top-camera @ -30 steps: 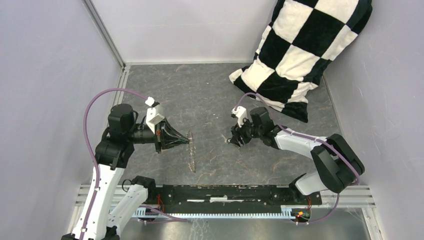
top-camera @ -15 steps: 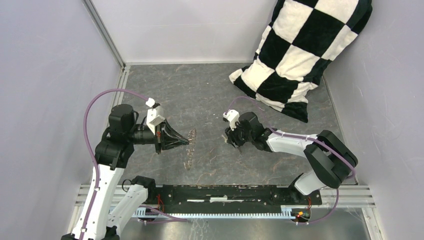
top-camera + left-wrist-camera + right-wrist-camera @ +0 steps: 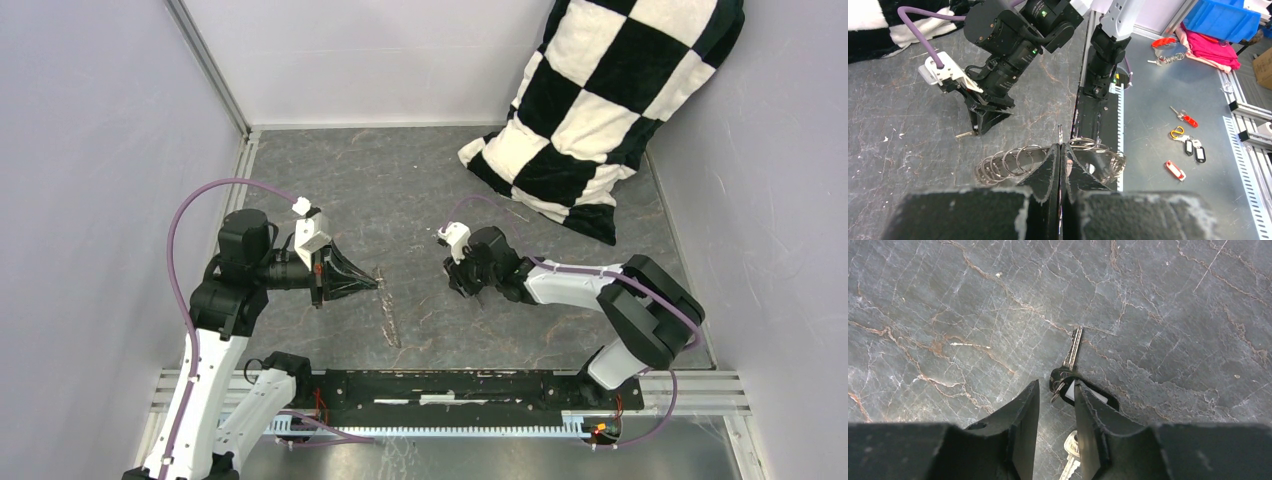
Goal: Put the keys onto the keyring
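The black-and-white checked cushion (image 3: 610,110) leaned in the far right corner of the grey marbled worktop (image 3: 400,180). Everything else lay on the near side of it.

Just off the cushion's lower left corner, toward the arm bases, the right jaws pointed down at the worktop. The keys (image 3: 1074,349) lay under them. One silvery blade stuck out past the fingertips, with its black head at the mouth of the gap. Part of a second silvery key showed farther back between the fingers (image 3: 1023,415). The right jaws stood partly apart, leaving a narrow gap with bare worktop showing through it. The black head lay against the tip of one finger, and I could not tell whether the jaws had any hold of it.

Farther from the cushion, to its left across the middle of the worktop, the left jaws were pressed fully together on the keyring (image 3: 1008,162). In the left wrist view it read as a string of overlapping metal rings. They ran out to either side of the fingers (image 3: 1048,170), and a thin metal tongue stood up from between the tips. From above, the keyring showed only as a thin glinting line trailing from the jaw tips toward the arm bases, well apart from the keys.
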Robot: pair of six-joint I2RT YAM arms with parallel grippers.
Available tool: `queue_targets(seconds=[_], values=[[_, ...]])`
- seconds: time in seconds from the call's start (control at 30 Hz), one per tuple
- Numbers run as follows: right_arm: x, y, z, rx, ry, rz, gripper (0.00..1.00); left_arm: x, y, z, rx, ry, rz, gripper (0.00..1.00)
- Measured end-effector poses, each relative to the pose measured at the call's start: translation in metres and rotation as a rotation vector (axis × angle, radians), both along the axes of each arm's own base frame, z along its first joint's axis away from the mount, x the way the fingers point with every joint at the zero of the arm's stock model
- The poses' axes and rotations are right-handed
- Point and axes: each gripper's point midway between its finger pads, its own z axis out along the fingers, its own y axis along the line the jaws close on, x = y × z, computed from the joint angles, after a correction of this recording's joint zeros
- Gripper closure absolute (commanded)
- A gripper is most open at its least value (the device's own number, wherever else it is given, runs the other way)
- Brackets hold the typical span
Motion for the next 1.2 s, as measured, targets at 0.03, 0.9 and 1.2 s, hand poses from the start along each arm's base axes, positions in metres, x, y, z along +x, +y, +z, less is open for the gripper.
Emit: queue_targets(seconds=[0.03,0.9,1.2], values=[[0.000,0.001,-0.001,-0.001,0.001,0.000,0.66,0.000,0.000,0.000,0.000,-0.001,0.001,0.98],[0.006,-0.005,-0.006,-0.152,-0.046,-0.050,0.75,0.000,0.001,0.004,0.003,-0.027,0.017,0.98],[0.007,-0.005,-0.006,-0.156,-0.048,-0.055,0.87,-0.001,0.002,0.006,0.002,-0.040,0.022,0.98]])
